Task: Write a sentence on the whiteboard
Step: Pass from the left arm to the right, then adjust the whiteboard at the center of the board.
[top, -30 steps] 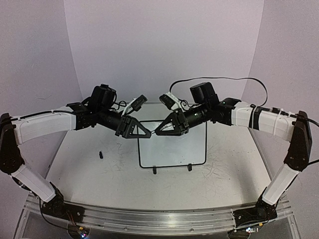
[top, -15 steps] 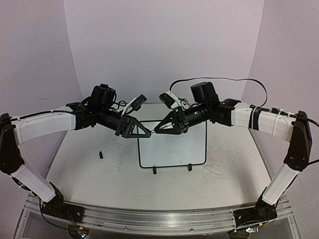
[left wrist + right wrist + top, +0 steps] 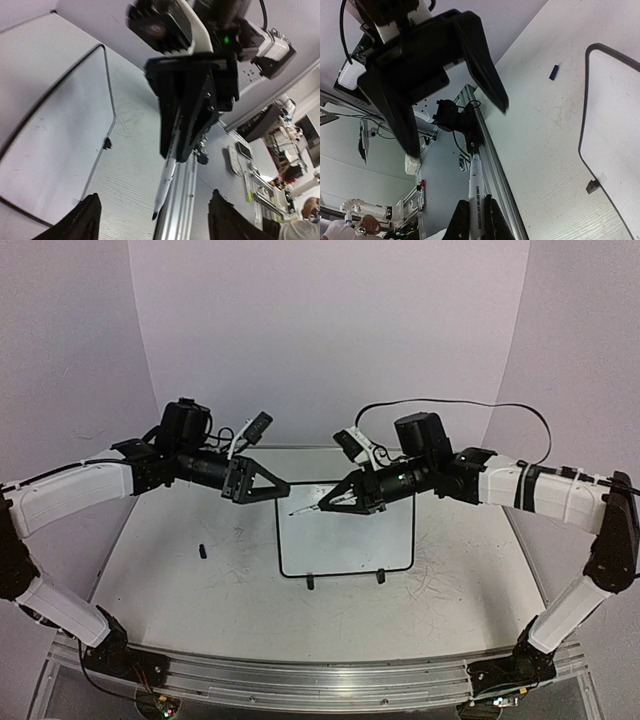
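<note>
- Whiteboard (image 3: pixel 345 540), with a thin black frame and two little black feet at its near edge, sat at the middle of the scuffed white worktop (image 3: pixel 170 595), below both end effectors.
- Right end effector (image 3: pixel 325 505) was clamped on a white marker (image 3: pixel 476 197), and the right wrist view showed its fingers (image 3: pixel 460 225) pressed to either side of the barrel.
- Marker's dark tip pointed toward the left arm, over the upper-left part of the board. Whether it touched the surface could not be told.
- Left end effector (image 3: pixel 275 486) hung spread wide and held nothing, its fingers (image 3: pixel 87 220) well apart in the left wrist view. It faced the marker tip from near the board's far-left corner, without touching it.
- Small dark cap-like piece (image 3: pixel 203 551) lay on the worktop to the left of the board, well apart from both arms.
</note>
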